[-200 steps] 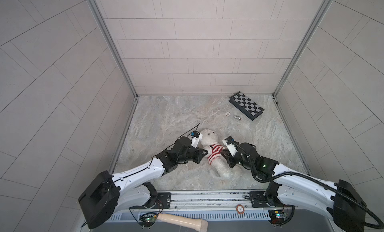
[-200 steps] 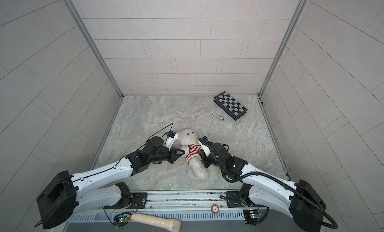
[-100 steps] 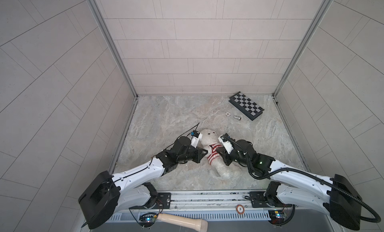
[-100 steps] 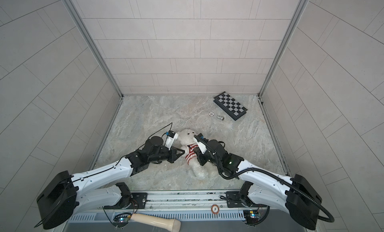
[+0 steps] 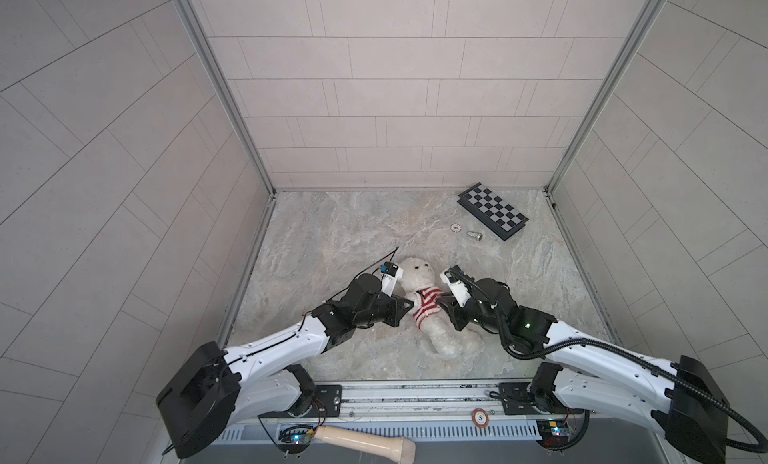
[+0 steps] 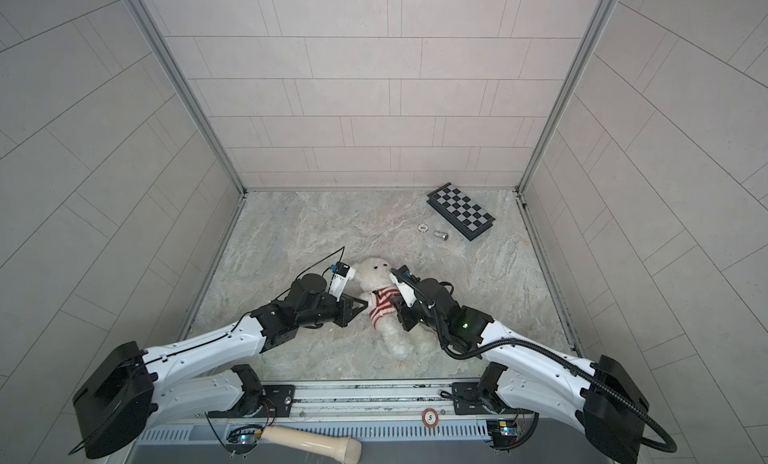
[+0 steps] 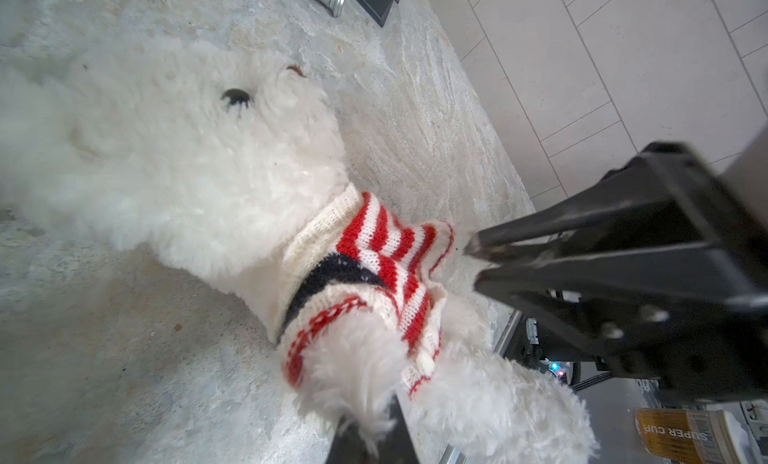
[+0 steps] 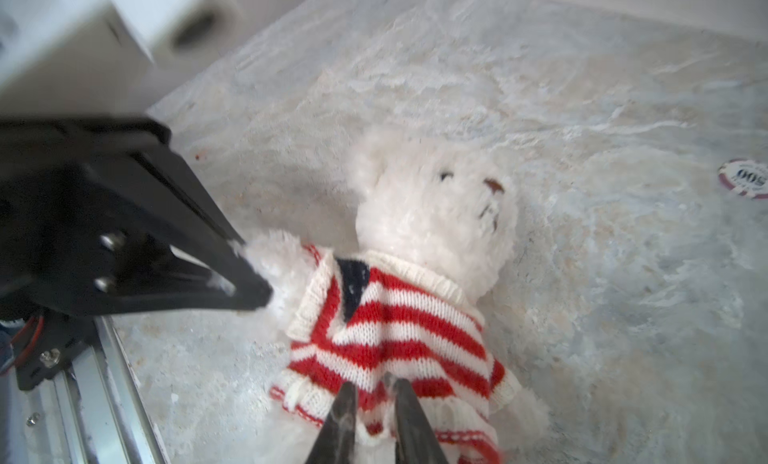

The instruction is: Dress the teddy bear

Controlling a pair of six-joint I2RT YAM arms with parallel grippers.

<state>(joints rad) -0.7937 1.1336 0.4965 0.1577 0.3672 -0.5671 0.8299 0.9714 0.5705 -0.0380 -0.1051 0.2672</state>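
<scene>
white fluffy teddy bear (image 5: 417, 272) lies on its back at the middle of the desk (image 5: 340, 233), striped sweater (image 5: 427, 304) on its torso. we see our left tool (image 8: 255, 277) clamped on its paw; our right tool (image 8: 376, 403) is narrow at the sweater hem, and we cannot tell whether it grips.

in the right wrist view the teddy bear (image 8: 432, 208) has its legs cut off by the frame edge, and the poker chip (image 8: 746, 179) is sliced by the edge too. the right gripper (image 8: 376, 389) straddles the striped sweater (image 8: 395, 329), but whether it pinches the knit is unclear. in the left wrist view the left gripper (image 7: 372, 420) shows only blurred fingertips, half buried in paw fur. in a top view the small silver piece (image 5: 474, 235) is too small to identify.
</scene>
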